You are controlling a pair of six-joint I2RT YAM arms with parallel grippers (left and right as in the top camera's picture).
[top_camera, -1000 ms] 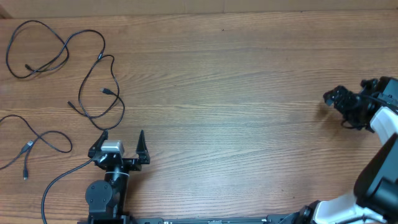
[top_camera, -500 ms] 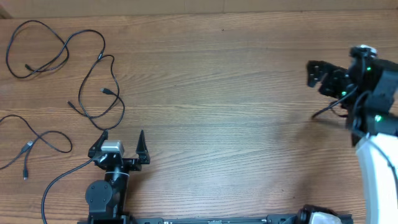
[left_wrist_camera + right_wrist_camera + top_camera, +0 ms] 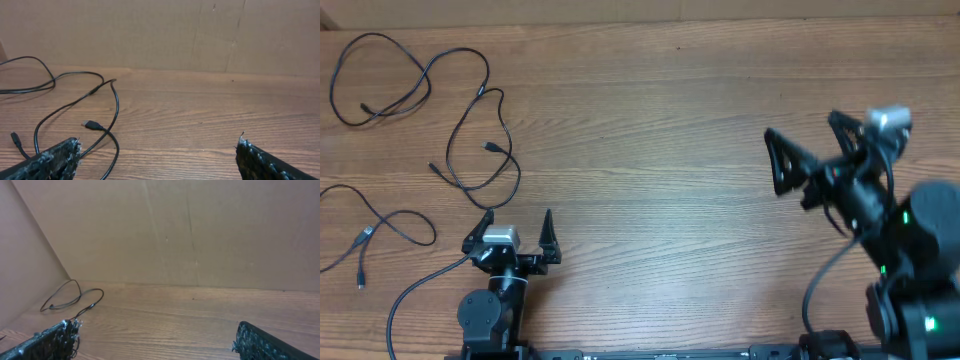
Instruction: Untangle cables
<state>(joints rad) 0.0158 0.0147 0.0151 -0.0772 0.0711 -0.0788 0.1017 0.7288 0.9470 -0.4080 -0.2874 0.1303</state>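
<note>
The cables lie as loose black strands on the left of the wooden table. One loop (image 3: 378, 85) is at the far left corner, a wavy strand (image 3: 480, 140) sits just beyond my left gripper, and a third strand (image 3: 380, 225) lies at the left edge. My left gripper (image 3: 517, 216) is open and empty, just short of the wavy strand. In the left wrist view that strand (image 3: 114, 107) and a small plug (image 3: 90, 124) lie ahead of the open left gripper (image 3: 157, 150). My right gripper (image 3: 802, 130) is open and empty over the right half of the table, far from the cables. The right wrist view shows a cable (image 3: 65, 297) in the distance.
A brown cardboard wall (image 3: 160, 30) stands along the table's far edge, and another panel (image 3: 20, 270) closes the left side. The left arm's own thicker black cable (image 3: 415, 290) trails by its base. Bare wood (image 3: 650, 180) lies between the two grippers.
The right arm has swung in from the right edge toward the middle of the table, its open gripper now pointing left and far. The left arm and the cables have not moved.
</note>
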